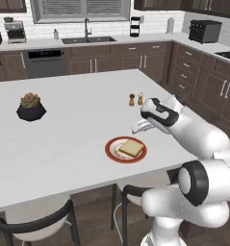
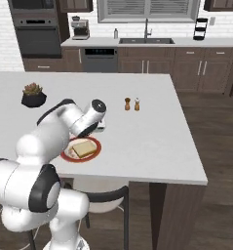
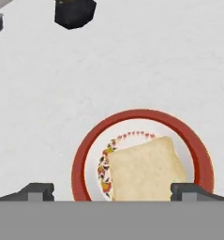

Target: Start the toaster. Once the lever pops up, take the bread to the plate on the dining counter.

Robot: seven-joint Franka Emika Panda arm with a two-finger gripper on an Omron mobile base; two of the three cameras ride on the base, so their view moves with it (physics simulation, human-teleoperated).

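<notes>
The bread (image 1: 131,147) lies flat on the red-rimmed plate (image 1: 110,150), which sits near the front edge of the white dining counter (image 1: 73,125). My gripper (image 1: 138,129) hovers just above and behind the plate, open, with nothing between its fingers. In the hand view the tan slice (image 3: 146,168) lies on the plate (image 3: 85,150) straight below the gripper (image 3: 113,190), with the dark fingertips (image 3: 38,190) spread wide on either side. From the right, the arm partly covers the plate (image 2: 65,156) but not the bread (image 2: 84,147). The toaster and its lever are out of view.
A black plant pot (image 1: 31,110) stands on the counter's left. Two small shakers (image 1: 135,99) stand behind the gripper. Stools (image 1: 39,223) are tucked under the front edge. A dark boxy appliance (image 1: 204,30) sits on the far right worktop, and a sink (image 1: 87,39) is at the back.
</notes>
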